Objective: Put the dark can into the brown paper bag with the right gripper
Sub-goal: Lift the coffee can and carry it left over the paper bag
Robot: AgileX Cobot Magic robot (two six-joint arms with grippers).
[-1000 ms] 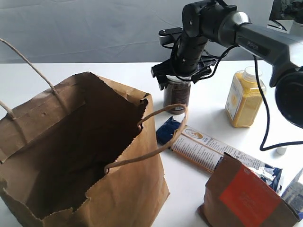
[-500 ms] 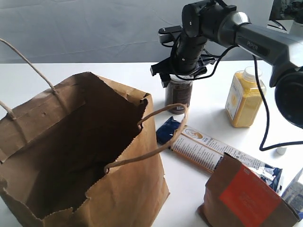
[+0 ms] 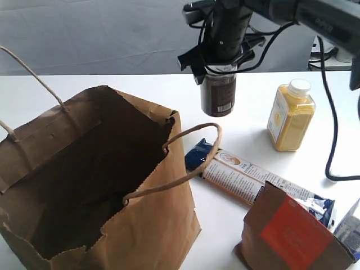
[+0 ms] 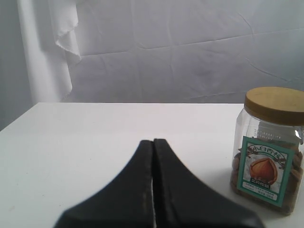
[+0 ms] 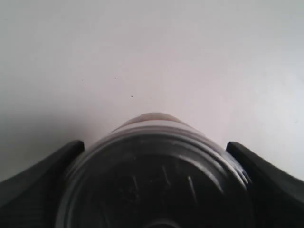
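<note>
At upper centre, right gripper (image 3: pixel 218 68) fingers held the can (image 3: pixel 219 97) above the worktop (image 3: pixel 253 138), right of the bag (image 3: pixel 163 225); left gripper (image 4: pixel 153 156) fingers were pressed together.

Exterior looks down across the table (image 3: pixel 253 140); left wrist skims it low.

One bag (image 3: pixel 169 225), one can (image 3: pixel 219 95), one bottle (image 3: pixel 291 121) (yellow), one pouch (image 3: pixel 292 233).

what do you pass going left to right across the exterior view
brown paper bag → dark can in the right gripper → yellow bottle; flat packet and brown pouch overlap those, left out
</note>
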